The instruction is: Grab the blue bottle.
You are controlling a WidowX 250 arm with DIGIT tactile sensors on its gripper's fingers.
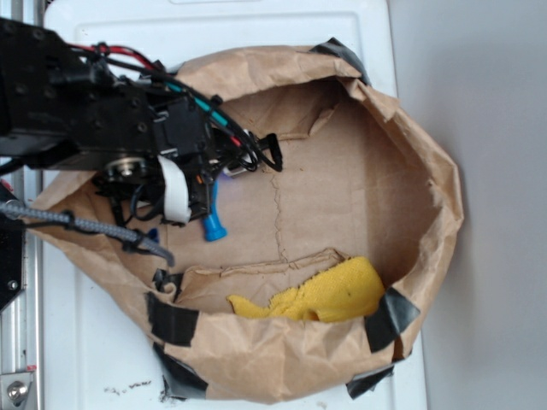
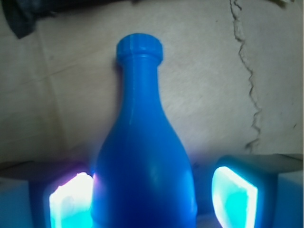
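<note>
Gripper (image 2: 152, 199) straddles the blue bottle (image 2: 142, 156) lying on the brown paper bag (image 1: 427, 196), left pad touching and right apart, so closing and lifting seem left.

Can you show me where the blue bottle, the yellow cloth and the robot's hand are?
blue bottle (image 2: 142, 156): wrist view, on its wide body.
yellow cloth (image 1: 329, 295): exterior view, on its middle, inside the paper bag.
hand (image 2: 154, 197): wrist view, midway between its two glowing fingertips.
</note>
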